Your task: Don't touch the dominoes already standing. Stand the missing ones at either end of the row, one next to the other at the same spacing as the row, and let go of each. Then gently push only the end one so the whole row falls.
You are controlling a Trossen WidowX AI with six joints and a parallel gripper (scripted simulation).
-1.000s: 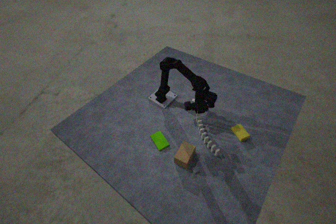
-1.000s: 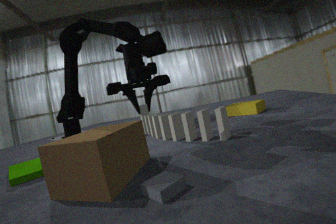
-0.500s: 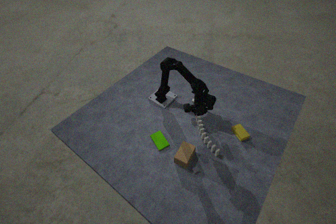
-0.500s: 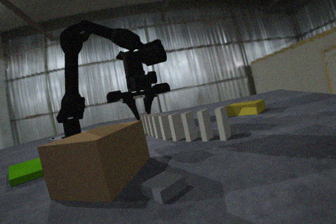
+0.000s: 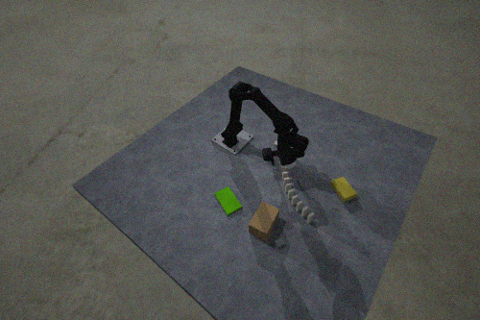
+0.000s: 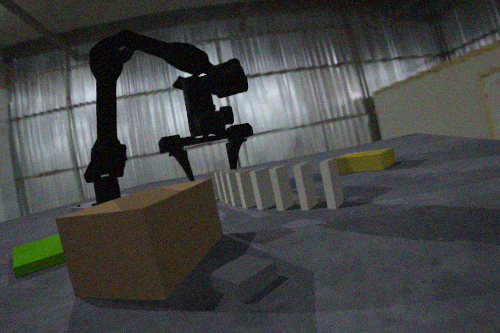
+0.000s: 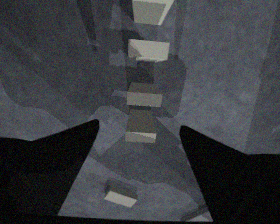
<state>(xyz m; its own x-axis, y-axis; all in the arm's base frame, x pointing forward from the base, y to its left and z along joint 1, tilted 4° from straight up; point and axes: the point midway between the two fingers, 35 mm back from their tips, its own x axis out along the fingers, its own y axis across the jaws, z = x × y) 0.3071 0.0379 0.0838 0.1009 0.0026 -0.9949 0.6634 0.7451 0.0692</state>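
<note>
A curved row of upright off-white dominoes (image 5: 300, 206) (image 6: 333, 183) (image 7: 149, 50) crosses the mat. My gripper (image 6: 213, 173) (image 7: 140, 126) is open over its end nearest the robot base. Its fingers stand wide on either side of an upright domino (image 7: 141, 136), apart from it, and nothing is held. That domino lines up with the row. Another domino (image 7: 121, 198) is at the bottom of the wrist view, beyond a wider space and slightly turned; it looks upright, but this is hard to tell. The gripper body hides this end in the top view.
A tan box (image 5: 262, 224) (image 6: 145, 243) stands beside the row's far end, with a small flat grey block (image 6: 245, 270) close by. A green block (image 5: 228, 201) (image 6: 37, 254) lies left of the box. A yellow block (image 5: 344, 190) (image 6: 370, 160) lies across the row.
</note>
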